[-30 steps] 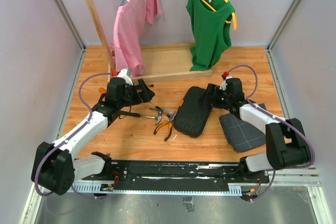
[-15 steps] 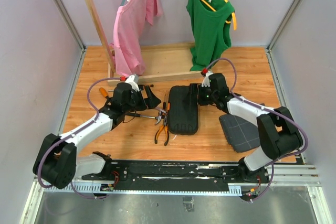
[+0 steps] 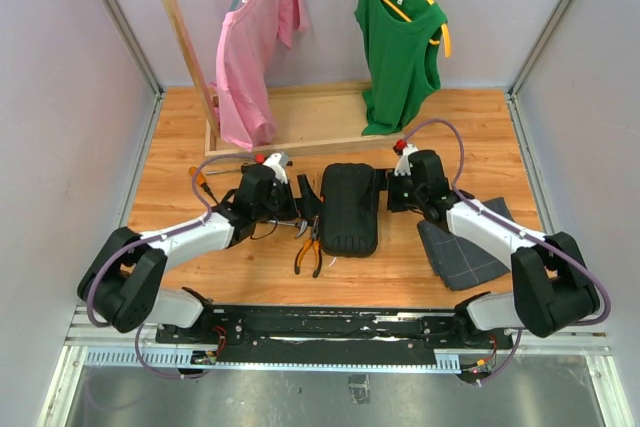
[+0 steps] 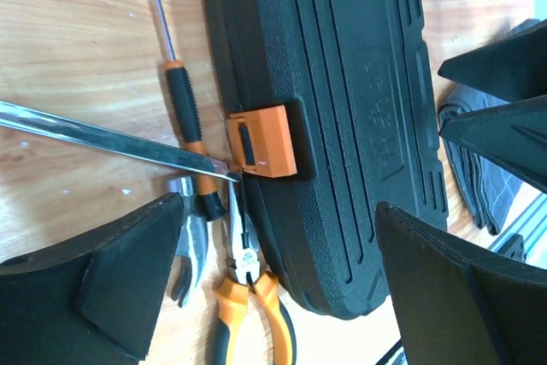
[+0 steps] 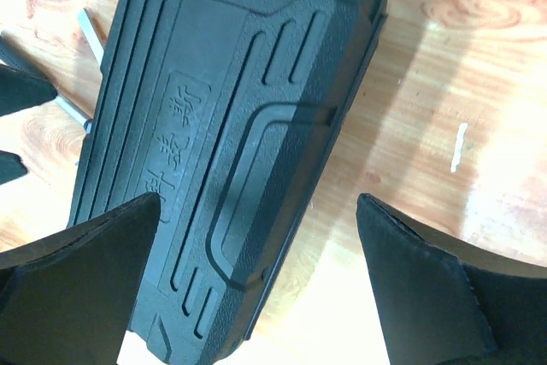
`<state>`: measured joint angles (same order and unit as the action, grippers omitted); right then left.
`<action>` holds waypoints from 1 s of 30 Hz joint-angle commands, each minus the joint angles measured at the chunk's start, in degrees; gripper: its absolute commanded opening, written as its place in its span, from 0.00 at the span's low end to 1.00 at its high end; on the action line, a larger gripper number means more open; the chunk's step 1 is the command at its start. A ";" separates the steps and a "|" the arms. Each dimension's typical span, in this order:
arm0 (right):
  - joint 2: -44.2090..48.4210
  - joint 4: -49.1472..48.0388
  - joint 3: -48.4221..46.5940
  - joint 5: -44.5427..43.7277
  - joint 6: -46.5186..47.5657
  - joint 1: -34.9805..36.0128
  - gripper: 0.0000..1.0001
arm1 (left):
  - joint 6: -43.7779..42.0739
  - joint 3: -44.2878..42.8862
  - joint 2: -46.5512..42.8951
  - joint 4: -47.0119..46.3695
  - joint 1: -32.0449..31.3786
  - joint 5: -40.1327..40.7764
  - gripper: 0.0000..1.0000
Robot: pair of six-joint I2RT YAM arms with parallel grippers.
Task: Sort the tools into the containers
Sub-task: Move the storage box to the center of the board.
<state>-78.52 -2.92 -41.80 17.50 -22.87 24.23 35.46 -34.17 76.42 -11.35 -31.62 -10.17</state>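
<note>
The black tool case (image 3: 349, 209) lies shut mid-table between both arms, its orange latch (image 4: 263, 140) fastened. The left gripper (image 3: 305, 199) hangs spread wide at the latch side, pinching nothing. The right gripper (image 3: 386, 192) is equally spread at the opposite edge, also empty. Beside the latch lie a screwdriver (image 4: 182, 108), orange-handled pliers (image 4: 248, 264) cut off by the frame, and a bright metal shaft (image 4: 85, 132) running out of view. A silvery tool (image 4: 195, 245) sits half hidden behind the left finger, its kind unclear. The right arm partly covers the grey cloth (image 3: 462, 247)
</note>
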 commanded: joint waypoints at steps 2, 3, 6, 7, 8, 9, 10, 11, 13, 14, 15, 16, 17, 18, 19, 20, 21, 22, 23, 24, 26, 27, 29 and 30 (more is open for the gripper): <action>3.22 -1.48 3.54 0.47 -3.29 0.69 0.99 | 1.77 -2.20 3.84 -4.22 -3.79 0.58 0.97; 3.64 -1.52 3.95 0.17 -3.50 0.65 0.99 | 1.92 -2.66 4.60 -4.47 -4.84 0.66 0.97; 5.27 -0.71 5.19 -1.64 -3.93 0.64 0.99 | 2.22 -4.10 6.72 -5.17 -7.21 0.68 0.97; 5.81 -0.42 5.56 -2.43 -4.09 0.64 0.99 | 2.32 -4.66 7.44 -5.43 -7.95 0.68 0.97; 6.41 0.04 6.06 -3.13 -4.26 0.64 0.99 | 2.42 -5.22 8.13 -5.63 -8.81 0.76 0.97; 7.04 0.39 6.42 -3.89 -4.59 0.64 0.99 | 2.65 -5.93 8.81 -5.89 -9.57 0.81 0.97; 7.59 0.64 6.89 -4.52 -4.93 0.64 0.99 | 2.86 -6.49 9.56 -6.19 -10.33 0.71 0.97; 8.26 0.83 7.36 -5.09 -5.29 0.60 0.99 | 3.05 -7.19 10.27 -6.42 -11.17 0.69 0.97; 9.47 1.18 8.36 -6.25 -5.82 0.57 0.99 | 3.27 -8.65 11.91 -6.90 -12.75 0.68 0.97; 10.16 1.61 8.74 -7.04 -6.15 0.56 0.99 | 3.23 -9.40 12.56 -7.04 -13.49 0.75 0.97; 10.75 1.99 9.08 -7.84 -6.42 0.57 0.99 | 3.29 -10.13 13.04 -7.07 -14.28 0.77 0.97; 11.44 2.47 9.49 -9.17 -6.60 0.56 0.99 | 3.21 -10.87 13.58 -7.18 -14.96 0.87 0.97; 12.17 3.00 9.73 -10.31 -6.66 0.56 0.99 | 3.09 -11.44 13.95 -7.19 -15.57 0.94 0.97; 12.91 3.83 10.03 -11.49 -6.78 0.48 0.99 | 2.80 -12.02 14.27 -7.19 -16.04 1.13 0.97; 13.70 4.50 10.32 -12.88 -6.89 0.47 0.99 | 2.56 -12.46 14.42 -7.19 -16.36 1.28 0.97; 14.49 5.10 10.55 -14.21 -6.92 0.43 0.99 | 2.33 -12.65 14.45 -7.07 -16.51 1.64 0.96; 15.38 5.78 10.73 -15.14 -6.80 0.32 0.99 | 2.19 -12.60 14.28 -7.05 -16.53 2.21 0.96; 16.34 6.31 10.78 -15.69 -6.57 0.18 0.99 | 2.00 -12.39 13.95 -6.60 -16.50 3.38 0.96; 16.81 6.75 10.74 -15.87 -6.26 0.11 0.99 | 1.83 -12.23 13.38 -6.12 -16.48 5.20 0.96; 17.16 7.19 10.71 -15.84 -6.00 -0.04 0.99 | 1.69 -11.94 12.89 -5.68 -16.46 6.34 0.96; 17.43 7.64 10.16 -14.95 -5.23 -0.14 0.99 | 1.31 -11.35 12.01 -4.89 -16.33 8.31 0.96; 17.42 7.73 9.94 -14.17 -4.90 -0.15 0.99 | 1.39 -11.07 11.54 -4.42 -16.18 9.26 0.96; 17.32 7.59 9.50 -12.77 -4.47 -0.15 0.99 | 1.98 -9.96 10.43 -4.14 -15.62 10.42 0.96; 17.24 7.39 9.36 -12.23 -4.25 -0.15 0.99 | 2.39 -9.30 9.89 -4.32 -15.14 10.51 0.96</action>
<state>-61.60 2.96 -31.55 4.51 -28.45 24.21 37.76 -45.01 89.71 -15.55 -47.68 -3.57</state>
